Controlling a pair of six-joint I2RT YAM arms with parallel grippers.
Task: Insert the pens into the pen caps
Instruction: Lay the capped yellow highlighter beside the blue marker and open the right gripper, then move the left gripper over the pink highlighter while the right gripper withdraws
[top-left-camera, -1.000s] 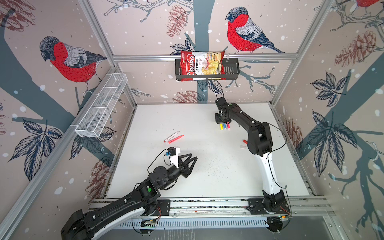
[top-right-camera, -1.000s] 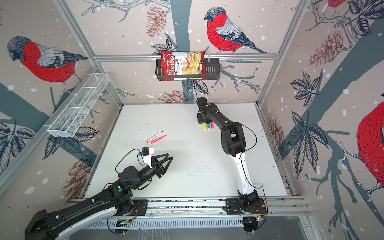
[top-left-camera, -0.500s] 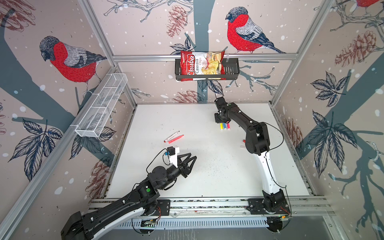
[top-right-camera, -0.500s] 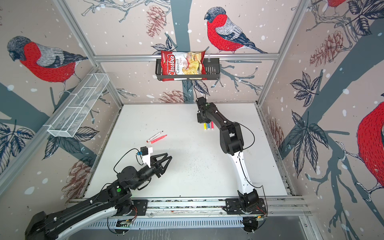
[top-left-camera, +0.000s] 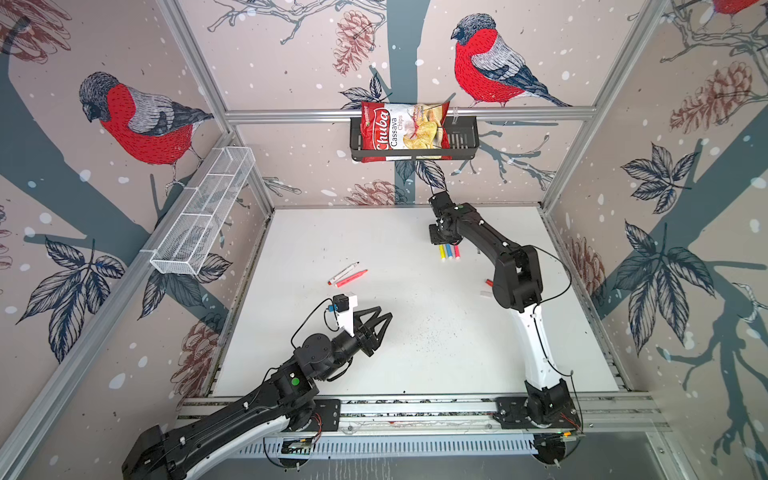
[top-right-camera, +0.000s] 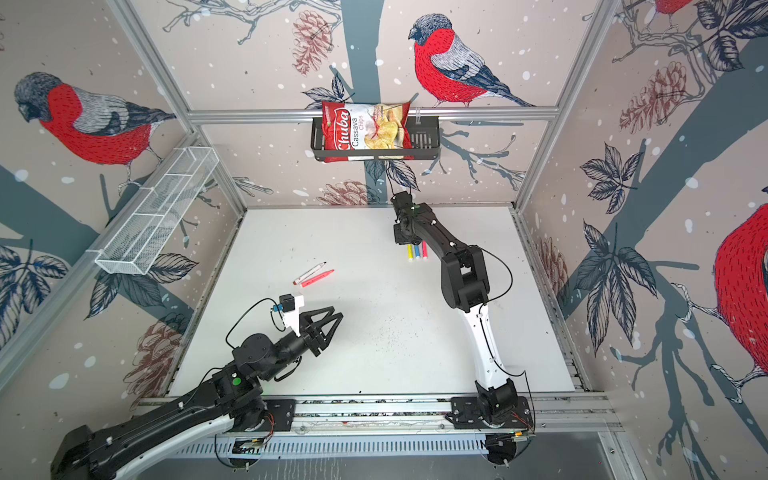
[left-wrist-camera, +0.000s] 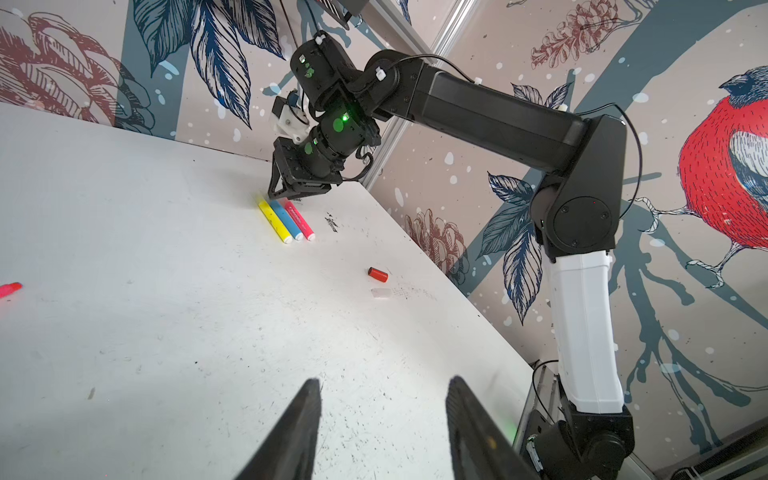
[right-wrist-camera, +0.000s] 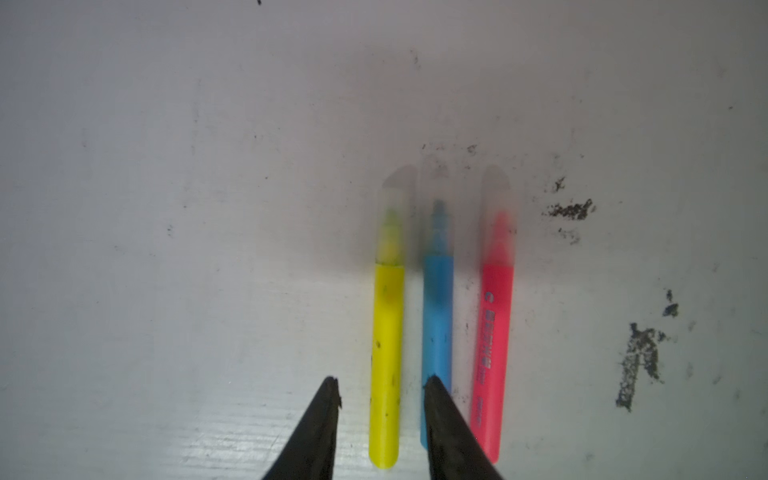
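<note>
Three pens lie side by side at the back of the table, each wearing a translucent cap: yellow (right-wrist-camera: 387, 332), blue (right-wrist-camera: 437, 316) and pink (right-wrist-camera: 494, 332). My right gripper (right-wrist-camera: 381, 379) is open just above them, its jaws straddling the yellow pen's rear end with a gap on either side. A white pen (top-left-camera: 344, 273) and an uncapped pink pen (top-left-camera: 351, 278) lie left of centre. A red cap (left-wrist-camera: 377, 274) and a translucent cap (left-wrist-camera: 381, 293) rest near the right arm's elbow. My left gripper (left-wrist-camera: 384, 379) hovers open and empty over the front left.
A black wall basket (top-left-camera: 465, 137) with a chips bag hangs at the back. A white wire tray (top-left-camera: 203, 216) is fixed to the left wall. Dark smudges (right-wrist-camera: 638, 361) mark the table beside the capped pens. A metal rail (top-left-camera: 415, 409) runs along the front edge.
My right gripper's jaws have parted around the yellow pen, which now lies free on the table. The right arm's elbow shifted slightly. The left arm has barely moved.
</note>
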